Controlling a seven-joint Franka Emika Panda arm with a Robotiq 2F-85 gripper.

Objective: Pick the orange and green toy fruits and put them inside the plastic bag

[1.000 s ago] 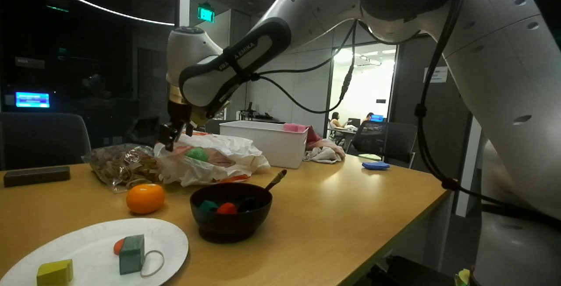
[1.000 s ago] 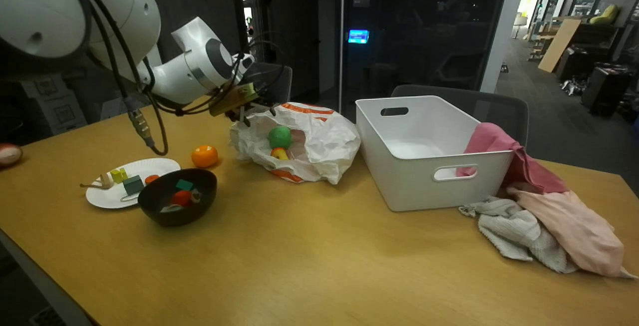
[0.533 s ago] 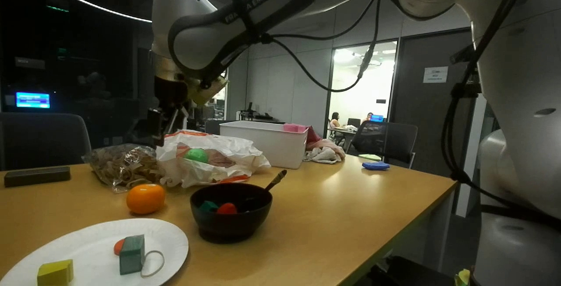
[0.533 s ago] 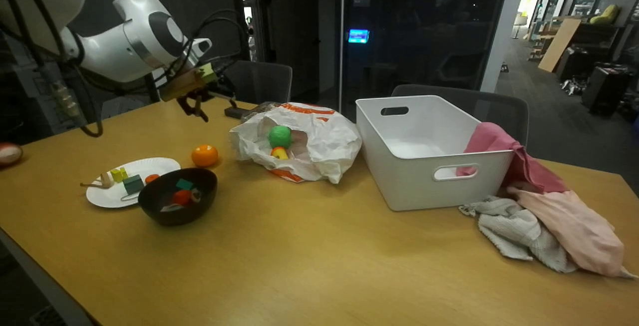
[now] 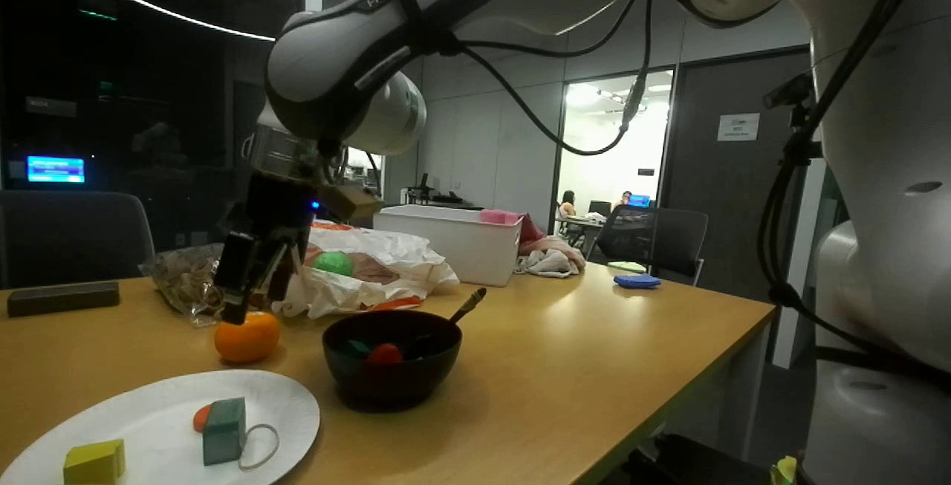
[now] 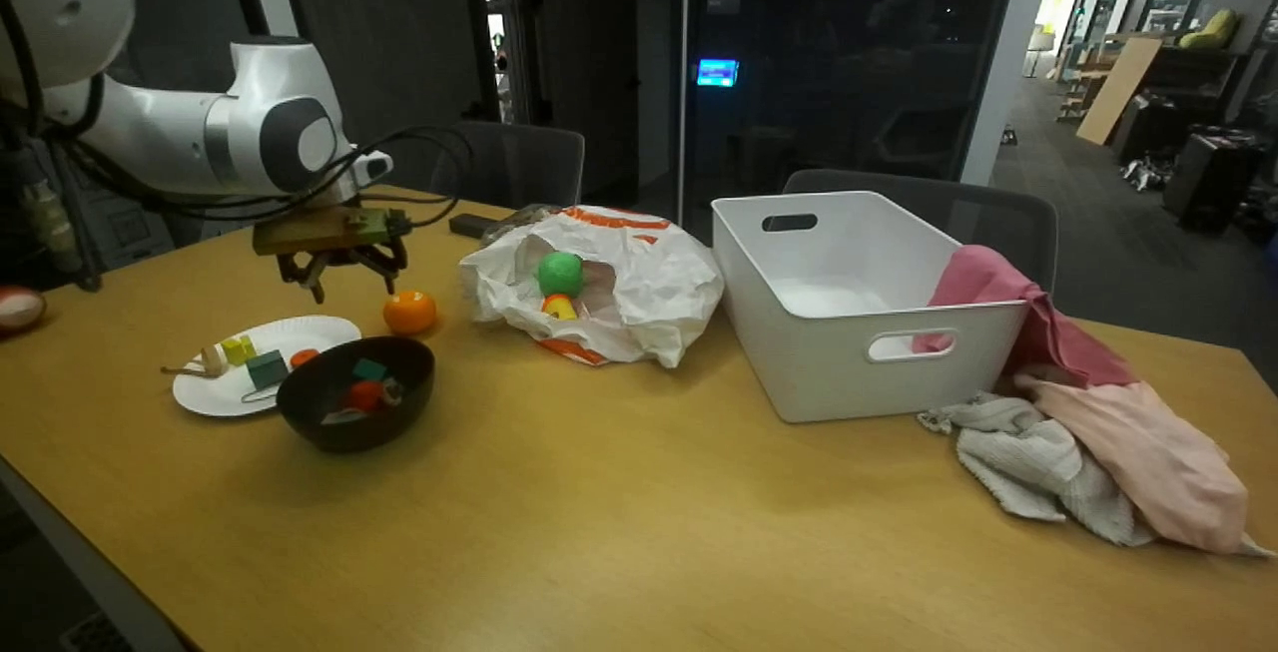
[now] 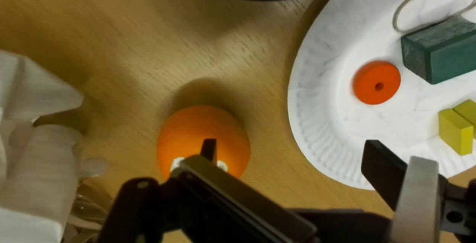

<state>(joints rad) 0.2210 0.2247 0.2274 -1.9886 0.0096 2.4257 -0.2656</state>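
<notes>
The orange toy fruit stands on the table, and it also shows in an exterior view and the wrist view. The green toy fruit lies in the mouth of the white plastic bag, above a yellow and red piece. The green fruit also shows in an exterior view. My gripper is open and empty. In an exterior view the gripper hangs above the table between the plate and the orange fruit. In the wrist view one finger overlaps the orange fruit, the other the plate.
A paper plate holds blocks and a red-orange disc. A dark bowl with small items stands beside it. A clear bag of brown pieces lies by the plastic bag. A white bin with cloths stands beyond the bag.
My gripper has moved away from the plastic bag toward the plate, turned to point down, and come lower near the orange fruit. The fruits and bag stay essentially in place.
</notes>
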